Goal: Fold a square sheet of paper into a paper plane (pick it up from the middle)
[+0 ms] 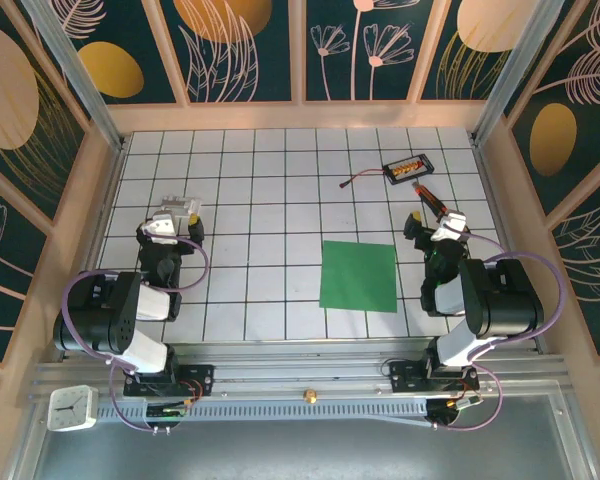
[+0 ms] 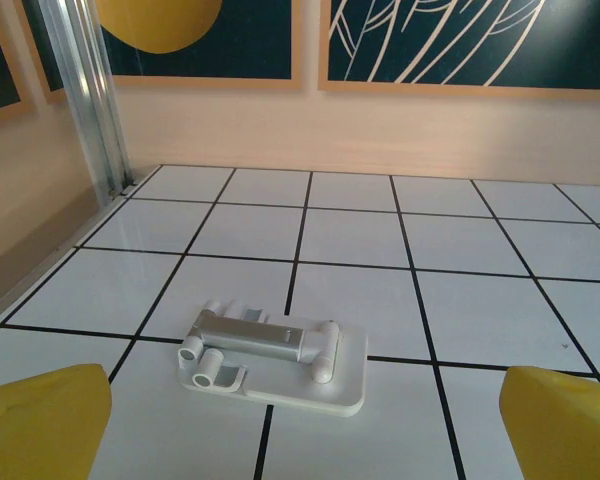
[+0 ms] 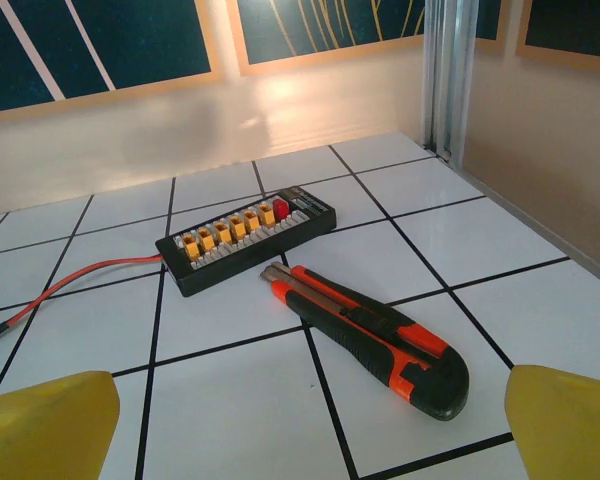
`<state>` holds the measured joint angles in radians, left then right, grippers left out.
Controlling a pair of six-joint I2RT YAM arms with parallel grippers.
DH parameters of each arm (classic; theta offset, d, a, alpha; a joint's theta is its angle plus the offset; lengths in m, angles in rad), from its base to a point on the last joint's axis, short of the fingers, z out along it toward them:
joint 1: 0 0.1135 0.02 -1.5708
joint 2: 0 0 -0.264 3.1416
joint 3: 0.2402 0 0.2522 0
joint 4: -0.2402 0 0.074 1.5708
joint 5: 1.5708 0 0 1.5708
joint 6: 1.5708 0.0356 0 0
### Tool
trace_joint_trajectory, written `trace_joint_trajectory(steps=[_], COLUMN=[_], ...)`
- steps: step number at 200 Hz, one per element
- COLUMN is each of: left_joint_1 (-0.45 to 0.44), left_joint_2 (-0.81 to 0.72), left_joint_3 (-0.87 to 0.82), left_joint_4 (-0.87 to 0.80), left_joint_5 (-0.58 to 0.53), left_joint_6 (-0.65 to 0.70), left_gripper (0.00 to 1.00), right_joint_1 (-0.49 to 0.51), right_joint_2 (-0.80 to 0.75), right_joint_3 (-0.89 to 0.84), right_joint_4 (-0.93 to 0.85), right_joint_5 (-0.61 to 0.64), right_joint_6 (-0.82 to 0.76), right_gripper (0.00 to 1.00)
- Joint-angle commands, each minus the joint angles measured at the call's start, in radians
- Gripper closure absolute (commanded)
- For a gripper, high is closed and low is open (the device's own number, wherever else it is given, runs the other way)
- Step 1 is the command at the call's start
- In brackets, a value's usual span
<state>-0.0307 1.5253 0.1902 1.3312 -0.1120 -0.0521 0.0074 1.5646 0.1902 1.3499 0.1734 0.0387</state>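
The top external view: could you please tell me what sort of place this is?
Probably a robot test cell: a white grid-tiled table, closed in by dark teal walls printed with golden leaves, with a black left arm and right arm bolted to an aluminium rail at its near edge.

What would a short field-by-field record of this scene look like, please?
paper: square sheet of paper, green, flat and unfolded on the tiled table, right of centre
left gripper: open, empty, facing a white-and-grey holder
right gripper: open, empty, facing a box cutter
other items: black connector board with a red cable, beyond the box cutter
contact: neither gripper touches the paper
progress: no fold made, paper not yet picked up
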Motion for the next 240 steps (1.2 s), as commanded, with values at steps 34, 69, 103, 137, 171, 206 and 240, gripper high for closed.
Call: trace_joint_trajectory(steps=[34,69,103,137,171,206,240], left_joint_1=[0.006,0.005,0.006,0.006,0.006,0.006,0.006], left_joint_2=[-0.006,-0.008,-0.008,-0.007,-0.007,-0.001,-0.002], left_joint_3=[0.004,0.0,0.001,0.001,0.006,0.027,0.026], left_joint_4=[0.023,0.028,0.028,0.028,0.021,-0.012,-0.01], left_joint_5=[0.021,0.018,0.018,0.018,-0.005,-0.137,-0.148], left_joint_6=[0.016,0.015,0.015,0.015,0.005,-0.046,-0.049], left_gripper=[0.01,0.01,0.01,0.01,0.01,0.01,0.01], right_joint_1=[-0.003,-0.004,-0.004,-0.004,-0.003,-0.003,-0.004], right_joint_2=[0.004,0.005,0.004,0.004,0.004,0.004,0.005], right_joint_3=[0.006,0.008,0.007,0.008,0.007,0.008,0.009], right_joint_4=[0.026,0.027,0.027,0.027,0.027,0.026,0.027], right_joint_5=[-0.007,-0.007,-0.008,-0.007,-0.008,-0.007,-0.009], right_joint_6=[-0.005,-0.006,-0.006,-0.006,-0.006,-0.006,-0.005], right_gripper=[0.01,0.01,0.01,0.01,0.01,0.01,0.01])
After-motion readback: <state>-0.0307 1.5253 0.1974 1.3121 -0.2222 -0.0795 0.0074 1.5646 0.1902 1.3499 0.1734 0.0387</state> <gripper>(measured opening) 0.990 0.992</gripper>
